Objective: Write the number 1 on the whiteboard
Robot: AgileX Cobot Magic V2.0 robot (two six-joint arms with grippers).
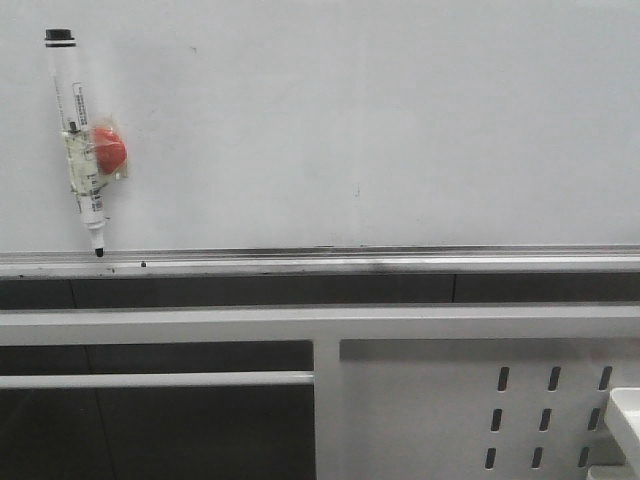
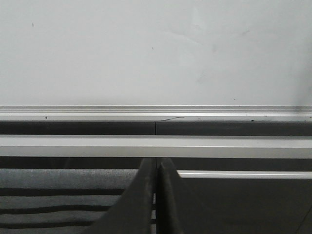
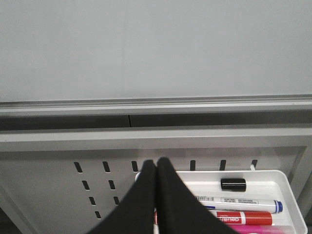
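The whiteboard (image 1: 400, 120) fills the upper part of the front view, with its silver ledge (image 1: 400, 262) below. No number 1 shows on it in any view. A clear black-capped marker pen (image 1: 80, 140) with a red lump taped to it leans on the board at far left, tip down on the ledge. Neither gripper appears in the front view. My left gripper (image 2: 156, 163) is shut and empty, low before the whiteboard (image 2: 146, 53). My right gripper (image 3: 156, 163) is shut and empty, below the whiteboard (image 3: 146, 48).
Under the right gripper a white tray (image 3: 287, 195) holds a blue-capped marker (image 3: 243, 204), a red marker (image 3: 243, 217) and a loose black cap (image 3: 233, 184). It hangs on the white perforated panel (image 1: 550, 400). Horizontal white frame bars (image 1: 160, 325) run below the ledge.
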